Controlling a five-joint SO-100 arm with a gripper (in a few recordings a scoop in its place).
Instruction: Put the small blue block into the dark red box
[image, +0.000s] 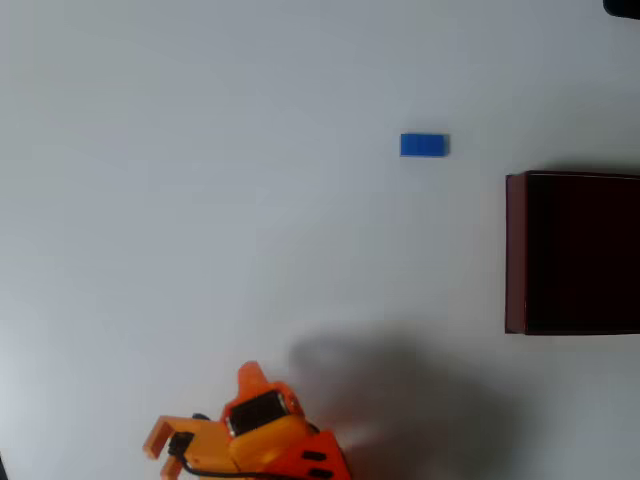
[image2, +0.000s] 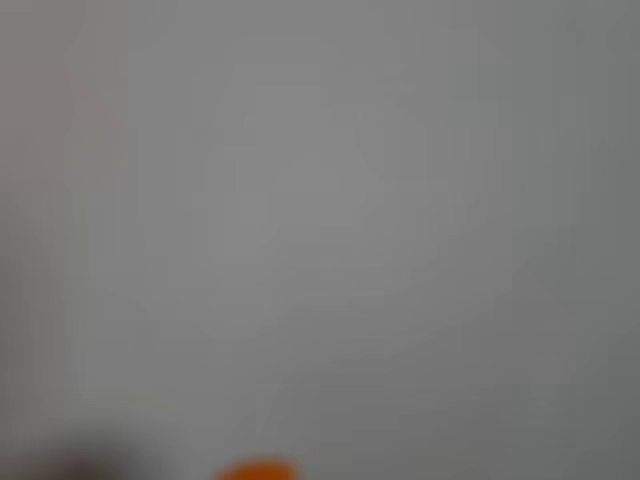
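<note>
Small blue block (image: 424, 145) on table, apart from dark red box (image: 515, 255) (upper left of it)

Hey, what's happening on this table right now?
An orange robot arm sits at the bottom edge of the overhead view, its end effector holding nothing and well away from everything. The small blue block lies alone on the white table, a little left of and above the dark red box at the right edge. Nothing has been picked up yet.
</note>
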